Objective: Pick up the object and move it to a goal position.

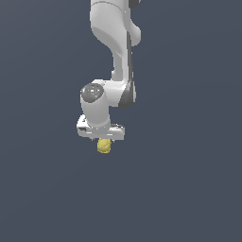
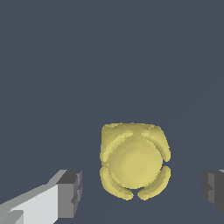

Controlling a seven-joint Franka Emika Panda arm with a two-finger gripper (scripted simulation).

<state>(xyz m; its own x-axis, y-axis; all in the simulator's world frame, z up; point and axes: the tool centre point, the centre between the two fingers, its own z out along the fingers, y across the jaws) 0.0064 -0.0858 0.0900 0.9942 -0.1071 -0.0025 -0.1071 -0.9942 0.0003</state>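
The object is a small dull-yellow lumpy round thing on the grey floor, directly under my white gripper. In the wrist view the object lies between my two fingers. One finger pad and the other finger pad each stand apart from it with a gap. The gripper is open and holds nothing. In the exterior view the hand hides the fingers and the object's top.
The white arm comes down from the top of the exterior view. The grey floor is plain and shows no goal marker.
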